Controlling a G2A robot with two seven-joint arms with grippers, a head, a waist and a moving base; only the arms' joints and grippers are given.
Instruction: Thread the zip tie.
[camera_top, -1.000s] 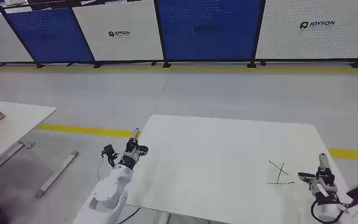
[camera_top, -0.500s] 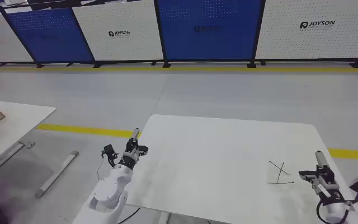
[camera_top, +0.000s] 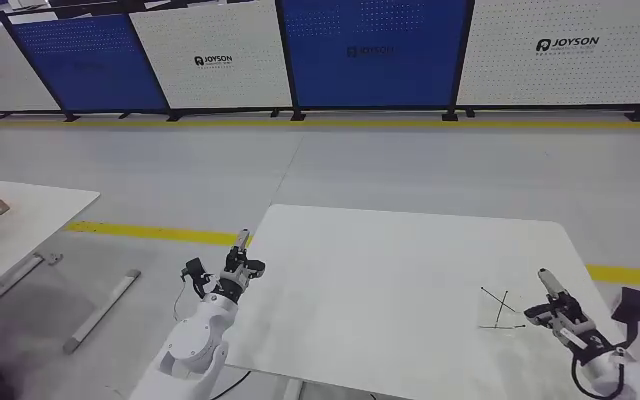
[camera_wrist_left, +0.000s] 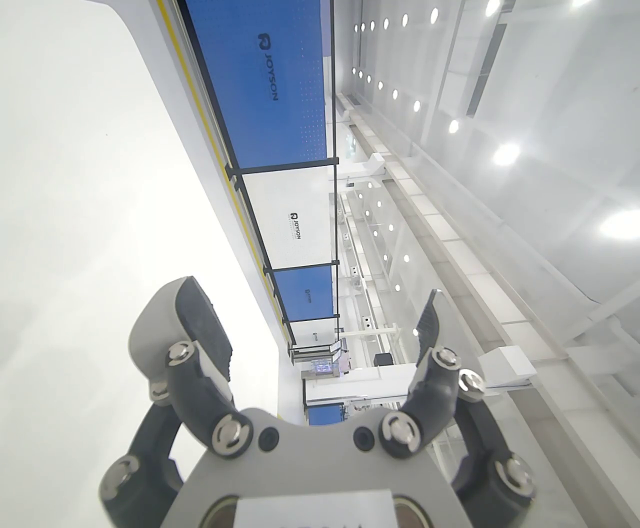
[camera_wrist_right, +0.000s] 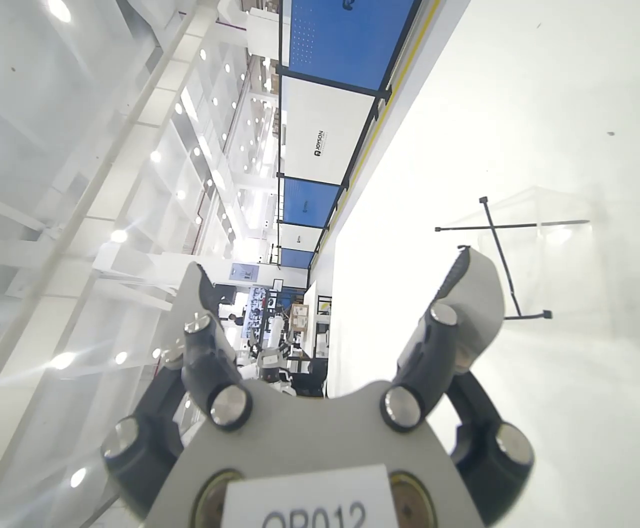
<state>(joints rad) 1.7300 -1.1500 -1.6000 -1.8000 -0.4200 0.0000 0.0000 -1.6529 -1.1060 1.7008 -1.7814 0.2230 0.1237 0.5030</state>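
Three thin black zip ties (camera_top: 500, 305) lie on the white table (camera_top: 400, 270) near its right front corner. Two of them cross and the third touches the end of one of them toward the front edge. In the right wrist view the crossed zip ties (camera_wrist_right: 495, 235) lie just beyond one fingertip. My right gripper (camera_top: 545, 290) (camera_wrist_right: 330, 262) is open and holds nothing, just right of the ties. At the table's left edge, far from the ties, my left gripper (camera_top: 240, 242) (camera_wrist_left: 312, 290) is open and holds nothing.
The ties lie close to the table's right and front edges. A second white table (camera_top: 40, 215) stands off to the far left across a gap of floor. Blue and white partition panels (camera_top: 375, 55) line the back of the room.
My right gripper has moved left, closer to the zip ties. The left arm and the ties have not moved.
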